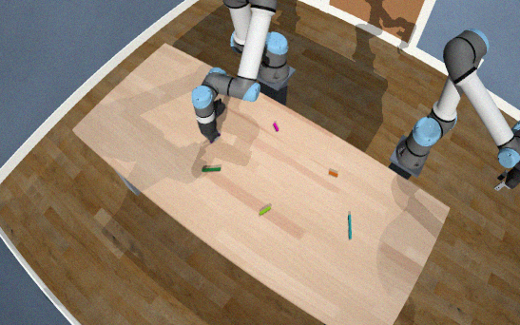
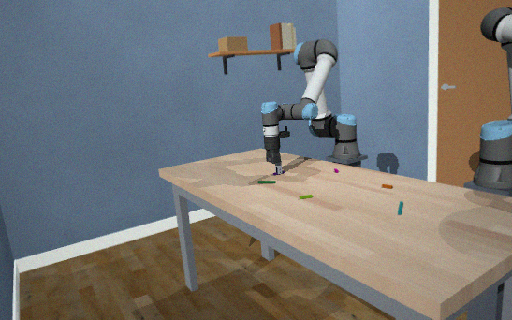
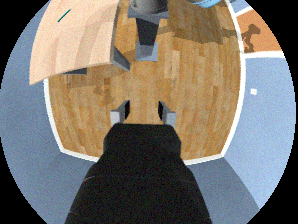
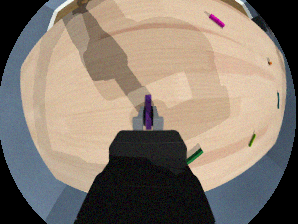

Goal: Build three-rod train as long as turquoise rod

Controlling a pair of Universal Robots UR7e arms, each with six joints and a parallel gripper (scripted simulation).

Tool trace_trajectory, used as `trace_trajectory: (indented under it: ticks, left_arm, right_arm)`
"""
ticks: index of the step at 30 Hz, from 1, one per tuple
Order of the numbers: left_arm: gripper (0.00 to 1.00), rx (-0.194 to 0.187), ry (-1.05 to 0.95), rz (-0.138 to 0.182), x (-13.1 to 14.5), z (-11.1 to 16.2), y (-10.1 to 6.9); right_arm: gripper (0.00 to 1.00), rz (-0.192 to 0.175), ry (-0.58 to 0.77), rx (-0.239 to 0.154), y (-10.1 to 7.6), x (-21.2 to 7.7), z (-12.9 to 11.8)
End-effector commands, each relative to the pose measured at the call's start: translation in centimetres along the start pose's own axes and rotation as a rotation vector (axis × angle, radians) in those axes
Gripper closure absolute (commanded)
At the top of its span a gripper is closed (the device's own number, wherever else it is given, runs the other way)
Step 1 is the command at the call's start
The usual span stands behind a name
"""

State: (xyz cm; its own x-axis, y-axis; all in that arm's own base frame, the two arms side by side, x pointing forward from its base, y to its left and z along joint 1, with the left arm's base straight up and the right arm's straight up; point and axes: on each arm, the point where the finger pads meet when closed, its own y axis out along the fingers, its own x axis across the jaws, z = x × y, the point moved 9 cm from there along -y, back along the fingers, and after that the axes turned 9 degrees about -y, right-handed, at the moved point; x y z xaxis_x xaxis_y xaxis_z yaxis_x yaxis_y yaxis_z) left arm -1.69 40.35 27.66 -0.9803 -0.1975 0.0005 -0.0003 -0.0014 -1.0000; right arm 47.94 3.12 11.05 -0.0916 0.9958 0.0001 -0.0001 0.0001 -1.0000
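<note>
With the R arm bent wrist-down over the table [image 1: 237, 238] [image 2: 345, 234], the purple rod [image 2: 275, 174] [image 4: 148, 100] is clamped in the R gripper [image 1: 214, 137] [image 2: 278, 170] [image 4: 148, 118]. The L gripper [image 1: 501, 184] [image 3: 144, 111] is held wide apart, off-table. The green rod [image 1: 211, 169] [image 2: 267, 181] [image 4: 195, 156] is seen nearby; the turquoise rod [image 1: 350, 226] [image 2: 401, 208] [image 3: 64, 15] [image 4: 278, 100], well apart.

White tubes, sky-blue joint caps.

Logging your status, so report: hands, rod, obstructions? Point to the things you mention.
Left hand [image 1: 499, 181] [image 3: 144, 111] open, off the table. Right hand [image 1: 214, 138] [image 2: 278, 173] [image 4: 148, 117] straddling purple rod [image 2: 275, 174] [image 4: 148, 102], grip unconfirmed. Green rod [image 1: 211, 169] [image 2: 267, 181] [image 4: 194, 156] nearby, not between fingers.
</note>
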Motion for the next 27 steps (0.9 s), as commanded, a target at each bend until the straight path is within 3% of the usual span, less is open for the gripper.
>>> trace_trajectory:
  ticks: [1,17,21,27]
  left_arm:
    - [0.00,-0.001,0.000,0.001,0.0,0.0,0.0]
    - [0.00,-0.001,0.000,0.001,0.0,0.0,0.0]
    - [0.00,-0.001,0.000,0.001,0.0,0.0,0.0]
    - [0.00,-0.001,0.000,0.001,0.0,0.0,0.0]
  right_arm:
    - [0.76,0.000,0.000,-0.002,-0.1,0.0,0.0]
    - [0.76,0.000,0.000,-0.002,-0.4,0.0,0.0]
    - [0.76,0.000,0.000,-0.002,-2.1,0.0,0.0]
    - [0.76,0.000,0.000,-0.002,-6.6,0.0,0.0]
